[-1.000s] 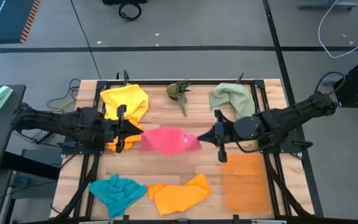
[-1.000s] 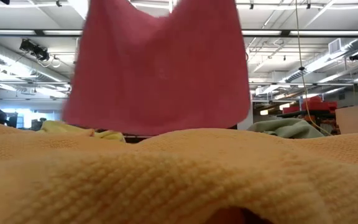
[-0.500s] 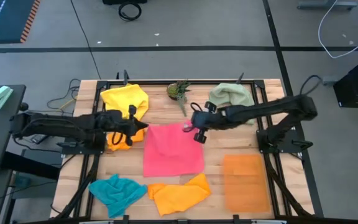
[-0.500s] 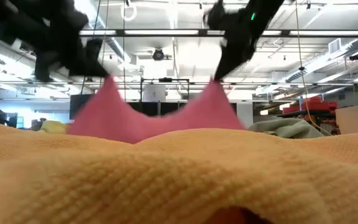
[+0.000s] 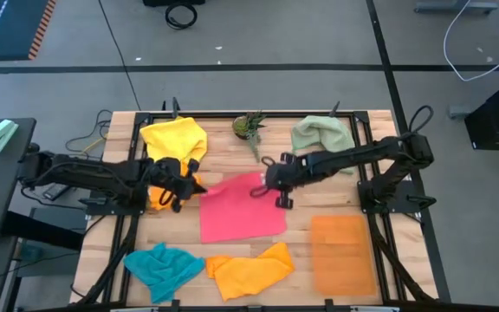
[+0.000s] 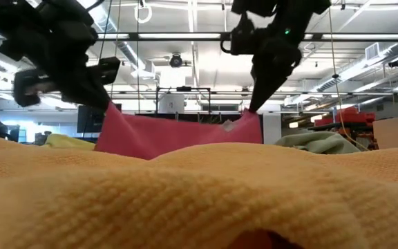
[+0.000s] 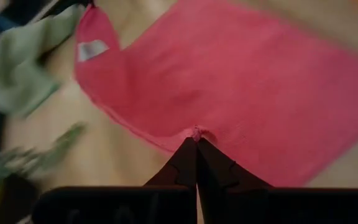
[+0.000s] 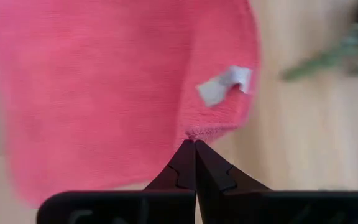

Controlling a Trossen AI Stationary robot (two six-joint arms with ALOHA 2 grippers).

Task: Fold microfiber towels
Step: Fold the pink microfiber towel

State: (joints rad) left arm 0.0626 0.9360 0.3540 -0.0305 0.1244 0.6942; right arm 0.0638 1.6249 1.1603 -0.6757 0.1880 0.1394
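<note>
A pink microfiber towel (image 5: 243, 211) lies spread at the table's middle. Its far edge (image 6: 178, 131) is raised between my two grippers. My left gripper (image 5: 197, 186) is shut on the towel's far left corner. My right gripper (image 5: 262, 182) is shut on its far right corner, beside a white label (image 8: 225, 84). Both grippers also show in the low view, the left gripper (image 6: 107, 104) and the right gripper (image 6: 253, 111). My left gripper pinches the pink towel's far left corner (image 7: 194, 130) between its two fingertips, slanting down from the table's left. The corner is lifted; the towel's near part lies on the table. My right gripper pinches the towel's far right corner edge (image 8: 197, 132) between its two fingertips, just beside the white label, slanting down from the table's right. The corner is raised, and the far edge runs nearly straight to the other gripper.
A yellow towel (image 5: 176, 143) lies at the far left and a pale green one (image 5: 323, 134) at the far right, with a small plant (image 5: 249, 126) between them. A teal towel (image 5: 163, 264) and an orange towel (image 5: 249, 269) lie near the front edge. An orange mat (image 5: 343, 251) lies at the near right.
Both grippers have gone down toward the table with the pink towel, the right one also moving toward the left and far edge. The towel, which hung in the air between them, now lies spread on the table with only its far edge raised.
</note>
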